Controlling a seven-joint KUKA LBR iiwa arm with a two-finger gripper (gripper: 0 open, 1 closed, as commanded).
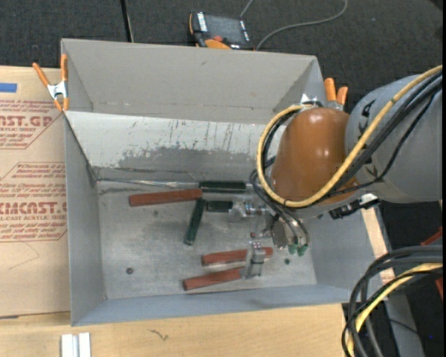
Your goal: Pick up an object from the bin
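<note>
My gripper [285, 233] hangs low at the right side of the bin, mostly covered by the orange dome on the wrist. Just left of and below it lie red-handled pliers [224, 259], their two handles pointing left and their metal head [256, 257] close under the gripper. Dark-green-handled pliers [194, 222] lie further up, with their metal head [241, 209] beside the gripper's left side. Whether the gripper touches either tool cannot be told.
A long red-handled tool [163, 197] lies across the bin floor toward the left, below the sloping back wall. The arm and its cables cover the bin's right side. The floor's left and front-left parts are bare.
</note>
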